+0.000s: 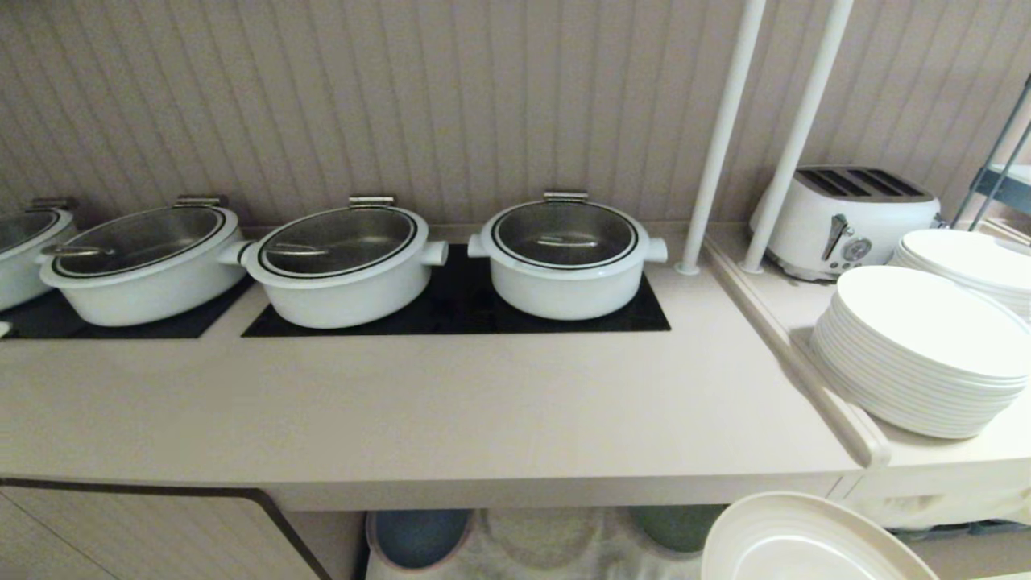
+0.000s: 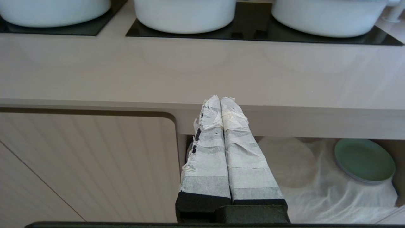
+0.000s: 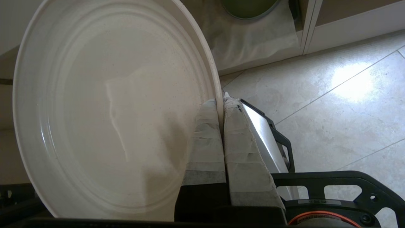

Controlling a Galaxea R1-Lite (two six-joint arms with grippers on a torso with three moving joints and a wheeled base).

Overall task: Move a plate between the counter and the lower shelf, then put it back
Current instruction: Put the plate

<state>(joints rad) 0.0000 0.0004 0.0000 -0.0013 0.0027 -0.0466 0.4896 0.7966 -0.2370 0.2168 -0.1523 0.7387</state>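
The counter (image 1: 451,403) runs long and pale across the room, its black hob panels (image 1: 459,310) set in near the ribbed back wall. White pots with glass lids (image 1: 564,258) sit on those panels in a row. To the right, past a raised lip, a side ledge (image 1: 926,463) carries stacks of glossy white plates (image 1: 918,354) and a white toaster (image 1: 846,213) behind them, with two white poles (image 1: 725,137) rising near the corner.

Under the counter, the lower shelf (image 2: 316,196) stands open, draped in wrinkled white cloth, with a green plate (image 2: 364,160) lying on it and a blue plate (image 1: 419,536) toward the cabinet door (image 2: 85,167).

The cream plate (image 3: 110,110) is off both surfaces, held in the air in front of the shelf, below the counter's front edge. The right gripper (image 3: 221,101) pinches its rim between taped fingers, over the tiled floor (image 3: 341,95).

The left gripper (image 2: 220,98) hangs empty before the counter edge, its taped fingers pressed together.
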